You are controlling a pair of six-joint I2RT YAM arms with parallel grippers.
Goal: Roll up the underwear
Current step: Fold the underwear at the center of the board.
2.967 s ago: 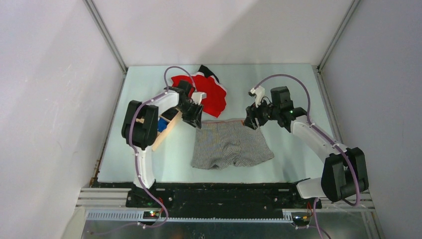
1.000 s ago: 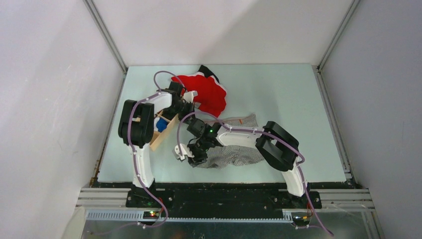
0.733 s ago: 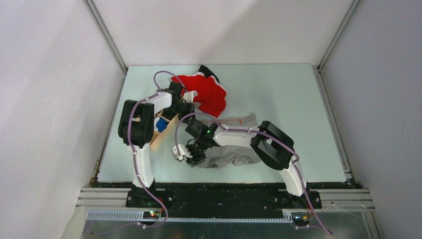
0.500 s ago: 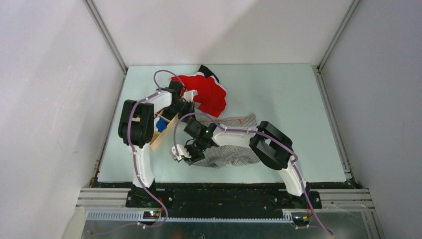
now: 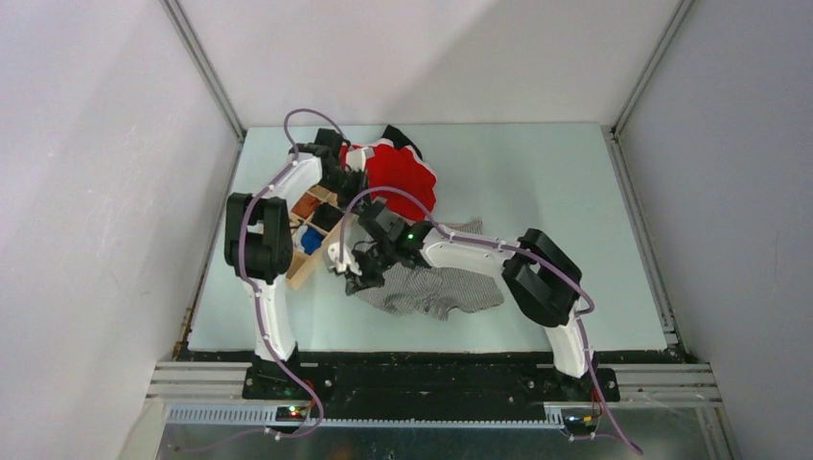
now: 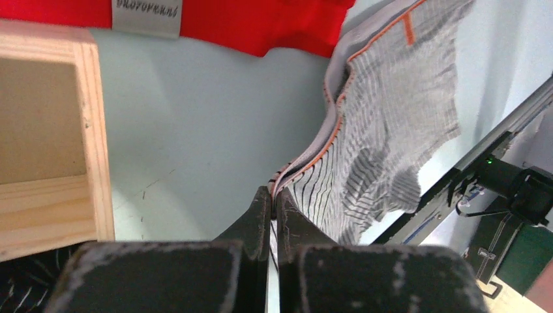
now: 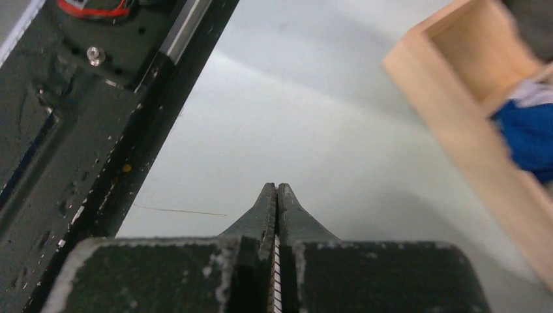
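The left gripper (image 6: 272, 195) is clamped on the waistband of the underwear (image 6: 391, 130), just beside the wooden box (image 6: 91, 130); the right gripper (image 7: 276, 188) seems closed on a sliver of its stripes. We should turn the 2 held edges evenly, holding tension.

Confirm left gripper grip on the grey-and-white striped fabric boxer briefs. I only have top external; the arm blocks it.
Observer: Yes. Left wrist shows the left gripper shut on the orange-trimmed edge of the boxer briefs.
Operator: And the other arm?
Observer: Shut too; the right gripper shows a thin striped sliver pinched in it, likely the boxer briefs.
Operator: Anything else caught?
Observer: No. The bright red cloth lies clear of the left pinch, pale table between.
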